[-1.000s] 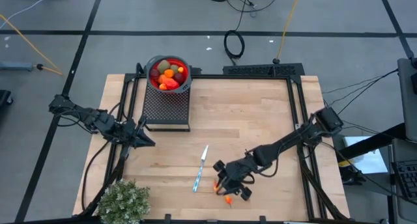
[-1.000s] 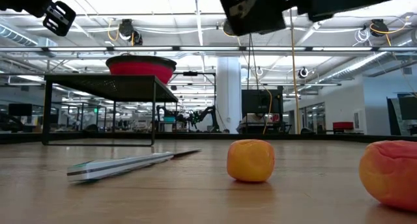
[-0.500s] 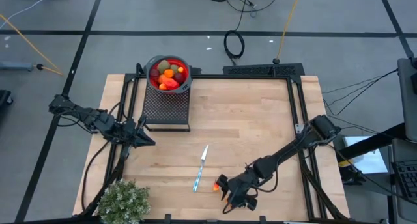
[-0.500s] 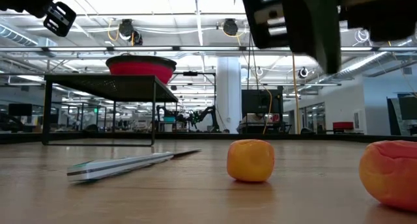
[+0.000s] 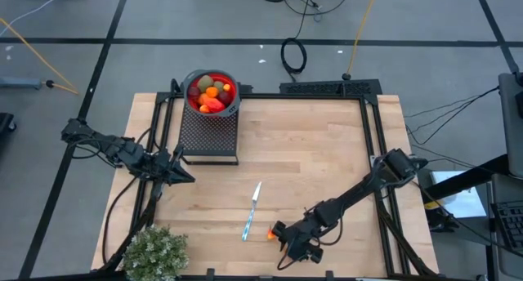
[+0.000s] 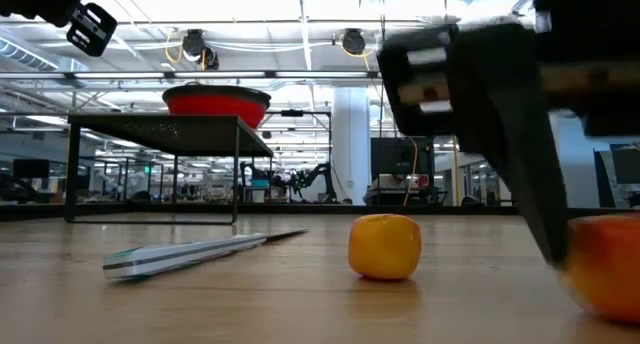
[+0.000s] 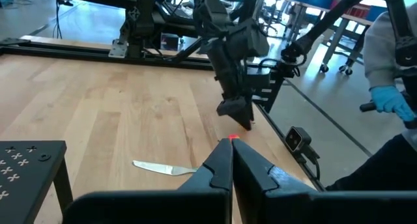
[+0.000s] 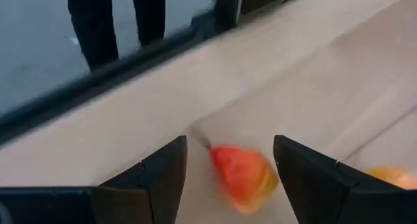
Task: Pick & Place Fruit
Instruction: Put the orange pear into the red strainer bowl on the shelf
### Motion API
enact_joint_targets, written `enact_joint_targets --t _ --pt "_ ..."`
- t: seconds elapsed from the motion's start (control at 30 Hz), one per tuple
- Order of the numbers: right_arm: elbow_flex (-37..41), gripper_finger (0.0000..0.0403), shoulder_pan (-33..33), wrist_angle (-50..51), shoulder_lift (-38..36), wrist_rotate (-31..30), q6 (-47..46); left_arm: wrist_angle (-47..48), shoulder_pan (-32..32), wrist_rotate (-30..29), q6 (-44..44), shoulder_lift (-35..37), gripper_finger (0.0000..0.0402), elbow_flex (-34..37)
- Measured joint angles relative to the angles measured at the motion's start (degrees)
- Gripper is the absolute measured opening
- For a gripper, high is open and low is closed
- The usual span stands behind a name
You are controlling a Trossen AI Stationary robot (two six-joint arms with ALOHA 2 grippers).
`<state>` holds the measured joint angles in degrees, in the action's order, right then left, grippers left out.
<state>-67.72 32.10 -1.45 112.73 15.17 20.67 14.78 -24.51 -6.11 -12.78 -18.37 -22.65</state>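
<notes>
Since earlier: right gripper (image 5: pixel 288 250) lowered at near table edge, fingers spread astride orange-red toy fruit (image 8: pixel 242 176) | done: red bowl (image 5: pixel 212 91) on far-left black mesh stand holds most fruit | left: yellow-orange ball (image 6: pixel 385 246) on wood | left gripper (image 5: pixel 185 176) pressed together, waiting.

light: bright ceiling strips, even | shadows: soft | blur: right end effector (image 6: pixel 520 154); red-orange fruit (image 8: pixel 242 176) smeared

Bowl (image 5: pixel 212 91) of fruit (image 5: pixel 211 95) sits on the rack (image 5: pixel 209 134); knife (image 5: pixel 251 211) lies mid-table, plant (image 5: pixel 154 253) at the near-left corner.
</notes>
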Motion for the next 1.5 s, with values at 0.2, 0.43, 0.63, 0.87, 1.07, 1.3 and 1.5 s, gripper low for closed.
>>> enact_joint_targets --t 0.2,0.43,0.63,0.87,1.07,1.3,1.5 --pt "0.06 0.0224 -0.44 0.60 0.83 -0.16 0.49 -0.05 0.00 -0.02 -0.04 0.00 0.0015 -0.02" --pt "0.56 0.0223 -1.01 0.83 0.79 -0.17 0.91 -0.06 0.00 -0.04 -0.44 0.00 0.0014 -0.04" --pt "0.56 0.0197 -0.98 0.91 0.78 -0.03 0.61 -0.04 0.00 -0.04 -1.25 0.00 0.0003 -0.04" --pt "0.58 0.0144 -0.98 1.00 0.78 -0.05 -2.54 -0.04 0.00 -0.04 -1.25 0.00 0.0020 -0.04" --pt "0.61 0.0104 -1.01 1.06 0.05 -0.16 -5.85 -0.55 0.00 -0.04 -1.91 0.00 0.0011 -0.04" --pt "0.63 0.0102 -1.27 1.32 -4.44 -1.96 -11.10 -6.50 0.00 -0.01 -4.35 0.00 0.0008 -0.04" --pt "0.63 0.0102 -2.56 0.90 -10.69 -7.74 -15.75 -14.34 0.02 -0.02 -5.77 -1.25 0.0027 -0.04"
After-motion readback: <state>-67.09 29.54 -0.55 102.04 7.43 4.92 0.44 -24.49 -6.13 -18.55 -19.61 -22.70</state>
